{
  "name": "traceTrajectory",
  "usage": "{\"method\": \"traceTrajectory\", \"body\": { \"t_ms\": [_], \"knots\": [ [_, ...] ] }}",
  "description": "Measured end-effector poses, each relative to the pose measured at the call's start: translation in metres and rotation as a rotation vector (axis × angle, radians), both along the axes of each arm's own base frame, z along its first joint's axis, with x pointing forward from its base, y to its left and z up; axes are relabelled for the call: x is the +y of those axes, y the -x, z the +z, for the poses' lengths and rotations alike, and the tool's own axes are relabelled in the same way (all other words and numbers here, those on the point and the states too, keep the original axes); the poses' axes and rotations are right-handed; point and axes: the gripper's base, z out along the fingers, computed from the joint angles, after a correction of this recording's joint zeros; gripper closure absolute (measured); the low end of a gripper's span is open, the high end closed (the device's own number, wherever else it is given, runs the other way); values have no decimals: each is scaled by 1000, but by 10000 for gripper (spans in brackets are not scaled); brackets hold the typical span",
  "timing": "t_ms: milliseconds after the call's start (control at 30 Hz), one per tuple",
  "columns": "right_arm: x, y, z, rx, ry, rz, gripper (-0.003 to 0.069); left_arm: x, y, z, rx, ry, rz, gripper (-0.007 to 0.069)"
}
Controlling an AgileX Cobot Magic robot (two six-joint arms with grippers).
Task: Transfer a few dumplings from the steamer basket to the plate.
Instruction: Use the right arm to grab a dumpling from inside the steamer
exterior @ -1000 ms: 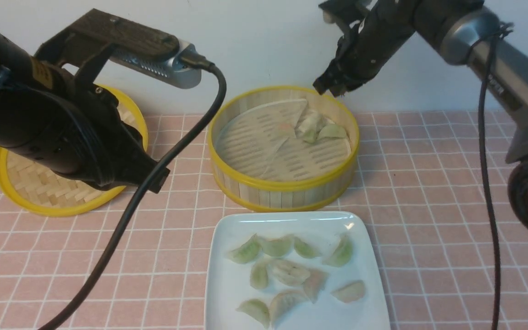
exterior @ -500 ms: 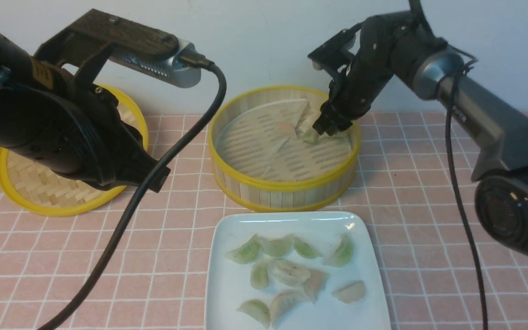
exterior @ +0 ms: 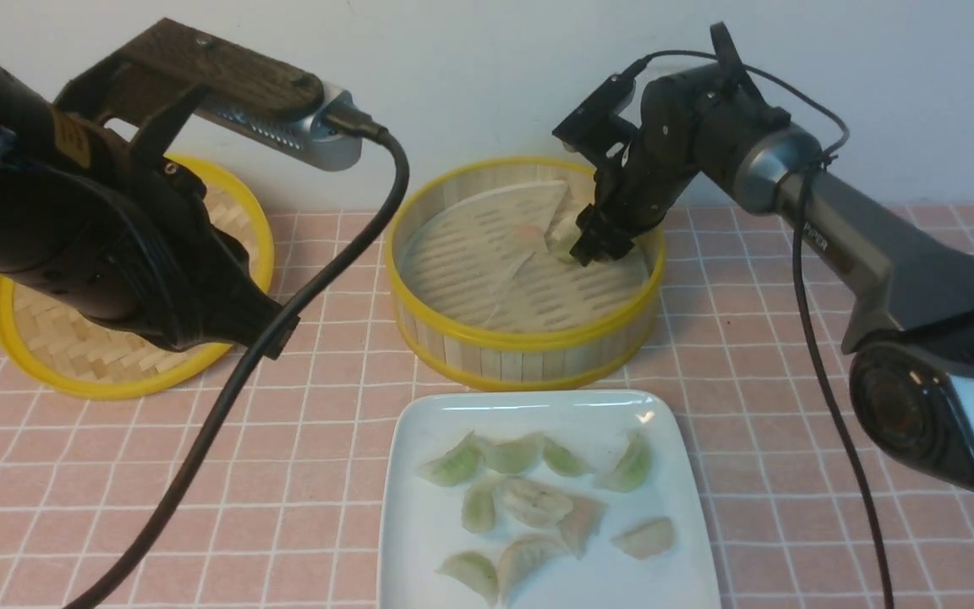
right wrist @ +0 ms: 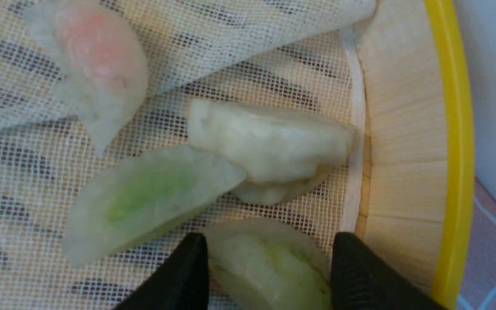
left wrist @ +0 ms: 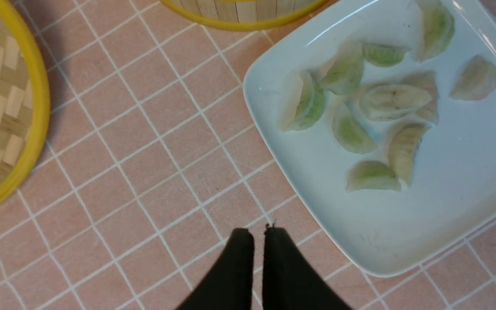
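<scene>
Front view has the right fingers point(exterior: 597, 245) down inside the steamer basket point(exterior: 521, 345), at its far right side. A second ago they hung shut above the basket's far rim. Since then the arm has dropped in and the fingers have spread.

The right wrist view shows where that leaves them. The two black fingers point(right wrist: 175, 280) stand well parted, one on each side of a green dumpling point(right wrist: 269, 267) lying on the mesh liner point(right wrist: 24, 181) just beside the basket wall. They hold nothing yet, and whether they touch its edges cannot be told. Three more dumplings lie close by: another green one point(right wrist: 144, 198), a white one point(right wrist: 269, 146) touching it, and a pink one point(right wrist: 97, 64) on a folded flap of the liner.

This looks like the start of another pick, with only the squeeze and the lift left before the carry. The plate point(exterior: 664, 584) sits just in front of the basket on the pink tiled worktop point(exterior: 791, 423) and already carries a good number of dumplings point(exterior: 529, 499), so the job seems well along.

The left fingers point(left wrist: 235, 267) are closed on nothing, hanging over the worktop beside the plate, unmoved. The bamboo lid point(exterior: 73, 355) lies off to the left.

Small white lettering on the right arm point(exterior: 817, 238) and a yellowish label on the left arm point(exterior: 71, 137) are both too small to read.
</scene>
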Motion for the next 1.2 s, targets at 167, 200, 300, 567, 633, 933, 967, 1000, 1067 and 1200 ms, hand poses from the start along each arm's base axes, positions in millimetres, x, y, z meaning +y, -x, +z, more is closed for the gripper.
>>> {"method": "traceTrajectory", "body": {
  "t_ms": [167,200,300,567,633,933,967,1000,1067,1200],
  "knots": [
    [1,6,25,20,-19,-55,543,0,1,0,8,-4,-1,607],
    [2,8,31,21,-22,-59,577,0,1,0,9,-5,-1,607],
    [9,18,78,-42,-85,-74,652,0,1,-1,12,-6,-1,607],
    [9,36,131,-104,-166,-76,669,1,1,-1,18,-9,-1,607],
    [10,32,110,-54,-130,-81,653,1,1,-1,20,-10,-2,607],
    [13,10,18,15,13,-47,342,1,2,-2,34,-16,-3,607],
    [13,9,18,5,16,-47,326,1,3,-2,37,-18,-3,607],
    [12,7,18,-24,26,-44,281,1,3,-2,41,-19,-3,607],
    [12,5,17,-42,33,-43,244,2,4,-3,49,-23,-4,607],
    [11,3,16,-68,48,-37,214,2,5,-3,59,-28,-5,607]
  ]
}}
